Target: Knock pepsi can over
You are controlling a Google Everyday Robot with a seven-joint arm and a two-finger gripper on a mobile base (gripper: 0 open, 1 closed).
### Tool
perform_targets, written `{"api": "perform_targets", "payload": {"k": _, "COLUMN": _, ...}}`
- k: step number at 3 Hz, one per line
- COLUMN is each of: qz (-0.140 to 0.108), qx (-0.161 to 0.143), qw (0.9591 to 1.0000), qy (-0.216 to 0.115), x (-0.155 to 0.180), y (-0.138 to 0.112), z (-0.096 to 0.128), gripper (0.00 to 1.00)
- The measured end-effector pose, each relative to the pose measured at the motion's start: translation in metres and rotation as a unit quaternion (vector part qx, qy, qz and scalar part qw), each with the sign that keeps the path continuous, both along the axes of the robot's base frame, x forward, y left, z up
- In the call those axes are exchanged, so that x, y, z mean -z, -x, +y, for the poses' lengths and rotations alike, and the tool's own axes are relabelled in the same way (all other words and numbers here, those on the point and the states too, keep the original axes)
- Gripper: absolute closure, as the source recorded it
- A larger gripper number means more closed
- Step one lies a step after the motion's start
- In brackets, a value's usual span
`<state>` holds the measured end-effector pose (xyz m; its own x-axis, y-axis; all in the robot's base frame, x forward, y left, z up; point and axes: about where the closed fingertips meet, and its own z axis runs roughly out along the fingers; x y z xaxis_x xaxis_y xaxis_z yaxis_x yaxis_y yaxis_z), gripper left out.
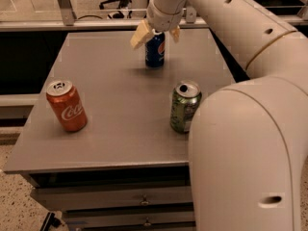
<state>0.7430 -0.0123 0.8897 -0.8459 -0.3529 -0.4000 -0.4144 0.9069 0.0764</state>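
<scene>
The pepsi can is dark blue with the round logo and stands upright at the far middle of the grey table. My gripper hangs over its top, open, with one cream finger to the can's left and the other finger to its right. The can's top is hidden by the gripper. I cannot tell whether a finger touches the can.
An orange-red Coca-Cola can stands at the near left. A green can stands at the near right, close to my white arm, which fills the right side. Drawers sit under the table. A rail runs behind it.
</scene>
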Motion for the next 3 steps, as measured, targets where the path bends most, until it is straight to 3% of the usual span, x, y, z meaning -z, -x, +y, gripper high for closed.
{"api": "perform_targets", "payload": {"k": 1, "qz": 0.003, "qx": 0.005, "qw": 1.0, "qy": -0.004, "x": 0.005, "y": 0.004, "z": -0.004, "gripper": 0.41}}
{"api": "perform_targets", "payload": {"k": 2, "qz": -0.013, "qx": 0.001, "qw": 0.9999, "qy": -0.002, "x": 0.001, "y": 0.008, "z": -0.006, "gripper": 0.65}}
{"api": "perform_targets", "payload": {"k": 3, "qz": -0.046, "qx": -0.002, "qw": 0.9989, "qy": 0.005, "x": -0.017, "y": 0.02, "z": -0.014, "gripper": 0.88}}
